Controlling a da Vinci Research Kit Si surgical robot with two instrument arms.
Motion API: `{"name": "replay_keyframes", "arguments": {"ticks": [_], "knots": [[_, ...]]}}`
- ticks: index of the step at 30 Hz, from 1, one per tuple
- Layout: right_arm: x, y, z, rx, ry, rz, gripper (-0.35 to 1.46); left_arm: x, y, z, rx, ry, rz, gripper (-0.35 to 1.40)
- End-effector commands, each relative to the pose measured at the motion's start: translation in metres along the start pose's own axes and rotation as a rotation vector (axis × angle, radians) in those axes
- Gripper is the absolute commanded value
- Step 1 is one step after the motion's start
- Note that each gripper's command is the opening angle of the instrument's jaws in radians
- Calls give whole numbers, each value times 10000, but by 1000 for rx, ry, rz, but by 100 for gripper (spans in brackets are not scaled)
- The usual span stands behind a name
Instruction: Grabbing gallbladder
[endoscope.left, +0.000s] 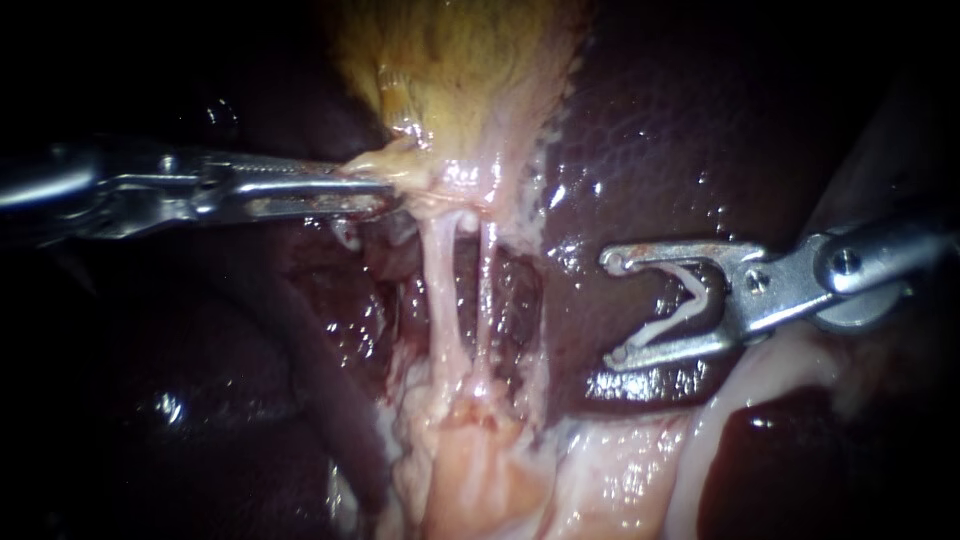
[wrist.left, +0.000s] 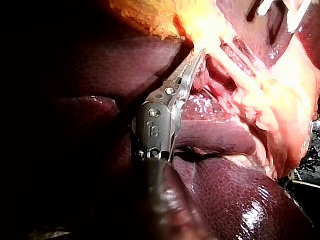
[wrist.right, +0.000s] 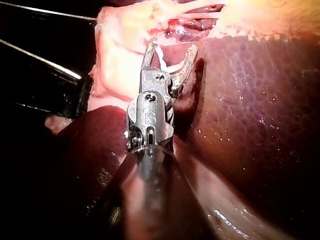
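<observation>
The dark liver (endoscope.left: 700, 120) fills most of the field, and the yellowish gallbladder (endoscope.left: 460, 70) lies on it, with its long axis going from its wide body down to a narrow pale lower end. My left instrument (endoscope.left: 385, 190) comes to this lower end from the side, so its shaft stands almost across the long axis of the gallbladder. Its jaws lie close together, and pale tissue of the gallbladder's lower end seems to be pinched between their tips; I judge that the grip is on the very edge only. My right instrument (endoscope.left: 610, 308) is well apart from the gallbladder, on the other side of it and lower, over the bare liver. So the left instrument is clearly the nearer one and the one for this task. From the lower end of the gallbladder two thin tubes (endoscope.left: 440, 280) go down side by side, stretched, between the two instruments. The jaws of the right instrument stand wide, but they hold a small white clip (endoscope.left: 660, 328), bent like a V and touching both jaws.
</observation>
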Motion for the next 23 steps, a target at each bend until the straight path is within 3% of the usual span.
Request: {"name": "replay_keyframes", "arguments": {"ticks": [1, 10, 23], "knots": [[0, 0, 0, 0, 0, 0, 50, 6, 1, -7, -8, 0, -3, -35], [0, 0, 0, 0, 0, 0, 50, 36, 3, -47, -18, 3, -20, -35], [0, 0, 0, 0, 0, 0, 50, 37, 4, -49, -16, 3, -21, -35]]}}
